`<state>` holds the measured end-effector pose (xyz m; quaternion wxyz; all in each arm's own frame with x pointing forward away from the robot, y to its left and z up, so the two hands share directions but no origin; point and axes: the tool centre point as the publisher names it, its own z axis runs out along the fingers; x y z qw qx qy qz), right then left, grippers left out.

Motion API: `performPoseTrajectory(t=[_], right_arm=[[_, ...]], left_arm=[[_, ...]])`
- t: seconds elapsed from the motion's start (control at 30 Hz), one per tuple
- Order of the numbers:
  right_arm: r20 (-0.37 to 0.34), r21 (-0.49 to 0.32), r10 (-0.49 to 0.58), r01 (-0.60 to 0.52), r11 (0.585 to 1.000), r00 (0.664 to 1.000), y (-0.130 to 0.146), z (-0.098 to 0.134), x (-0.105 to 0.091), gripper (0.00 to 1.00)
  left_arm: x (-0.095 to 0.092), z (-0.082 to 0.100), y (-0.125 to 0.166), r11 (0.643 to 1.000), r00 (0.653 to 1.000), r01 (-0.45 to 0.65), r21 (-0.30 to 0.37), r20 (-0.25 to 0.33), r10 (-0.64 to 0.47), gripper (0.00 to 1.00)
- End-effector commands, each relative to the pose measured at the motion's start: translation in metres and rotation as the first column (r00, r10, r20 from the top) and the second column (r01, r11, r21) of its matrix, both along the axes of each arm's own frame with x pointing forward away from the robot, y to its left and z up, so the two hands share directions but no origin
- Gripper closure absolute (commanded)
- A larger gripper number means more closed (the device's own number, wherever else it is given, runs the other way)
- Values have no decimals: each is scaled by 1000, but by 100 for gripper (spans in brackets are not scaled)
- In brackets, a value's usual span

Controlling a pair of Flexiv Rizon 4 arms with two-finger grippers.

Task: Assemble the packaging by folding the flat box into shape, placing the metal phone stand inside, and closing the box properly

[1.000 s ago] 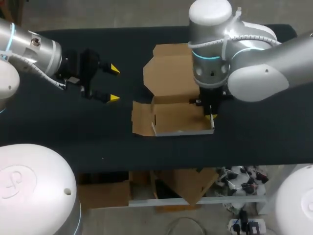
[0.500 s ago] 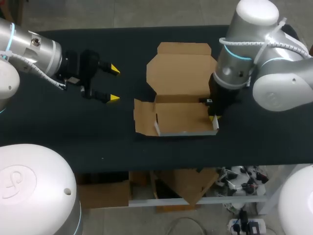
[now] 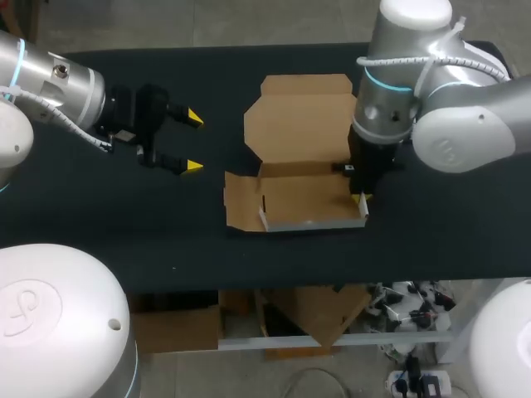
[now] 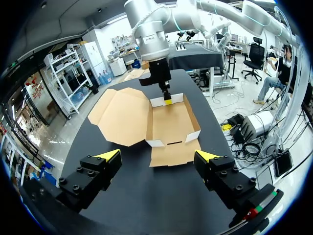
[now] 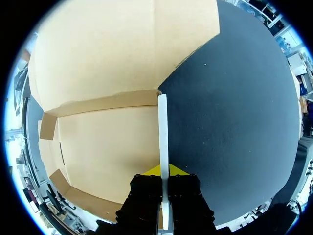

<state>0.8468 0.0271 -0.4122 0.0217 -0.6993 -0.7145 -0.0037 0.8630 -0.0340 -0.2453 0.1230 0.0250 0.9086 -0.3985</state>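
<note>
Currently the box (image 3: 303, 195) is only part-formed, roughly mid-table (image 3: 124, 240). The front wall (image 3: 309, 223) is raised. The side wall (image 5: 163, 142) at the box's right end is also upright and is clamped between the right gripper (image 3: 361, 199) fingers, one finger inside the box and one outside. The lid (image 3: 299, 116) is lying open and flat behind the box. At the box's left end a short tab is raised, but the outer flap (image 3: 239, 199) is flat on the table.

The left gripper (image 3: 193, 141) is held well left of the box, fingers spread wide, nothing between them, aimed at the box's left end.

No phone stand is seen in any view, and the box interior is bare.

Progress is judged as early, still in the folding stage. Left to do:
- the left end is to be raised and locked
- the right wall is to be set so it stays up unaided
- the stand is to be found and placed inside
- the lid is to be folded over and tucked
</note>
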Motion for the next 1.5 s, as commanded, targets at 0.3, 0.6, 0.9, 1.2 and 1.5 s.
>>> performPoseTrajectory(t=[0.3, 0.6, 0.9, 1.2, 1.5], right_arm=[[-32, -62, -13, 11, 998, 999, 7, -4, 2, 100], [-31, -63, -22, 20, 998, 999, 5, -5, 1, 100], [-27, -57, -34, 33, 998, 999, 4, -5, 0, 100], [-27, -57, -34, 33, 998, 999, 4, -5, 0, 100], [-27, -57, -34, 33, 998, 999, 4, -5, 0, 100]], left_arm=[[0, 1, 0, 1000, 1000, 1, 3, -3, -1, 0], [0, 1, 0, 1000, 1000, 1, 3, -3, -1, 0], [0, 1, 0, 1000, 1000, 1, 3, -3, -1, 0], [0, 1, 0, 1000, 1000, 1, 3, -3, -1, 0], [0, 1, 0, 1000, 1000, 1, 3, -3, -1, 0]])
